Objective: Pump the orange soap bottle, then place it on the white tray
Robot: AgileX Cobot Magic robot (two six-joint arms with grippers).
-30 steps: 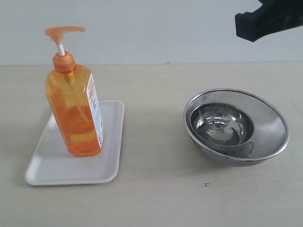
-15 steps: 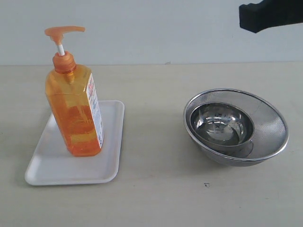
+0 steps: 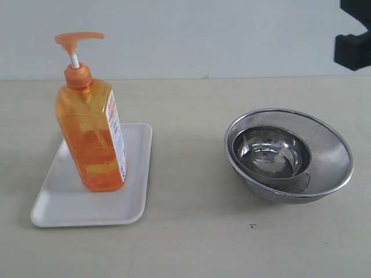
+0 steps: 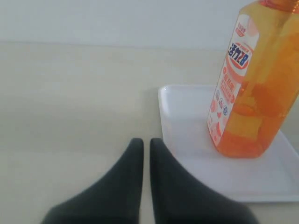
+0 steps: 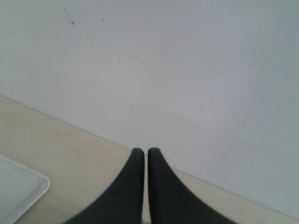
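orange bottle (image 3: 90,145) with white, red-printed label (image 3: 117,136), white tray (image 3: 69,211), silver bowls (image 3: 269,152), the outer one meshed, beige worktop (image 3: 191,231), pale grey wall (image 3: 203,35).

place: lab bench | evidence: plain beige tabletop (image 3: 197,243), blank white wall (image 3: 203,35)

- orange soap bottle (image 3: 93,139) upright on white tray (image 3: 64,205), left side of worktop (image 3: 191,231); label faces right.
- small steel bowl (image 3: 269,152) sits inside mesh bowl (image 3: 330,156), right side, well apart from tray.
- black arm part (image 3: 353,43) at top-right edge, high above bowls.
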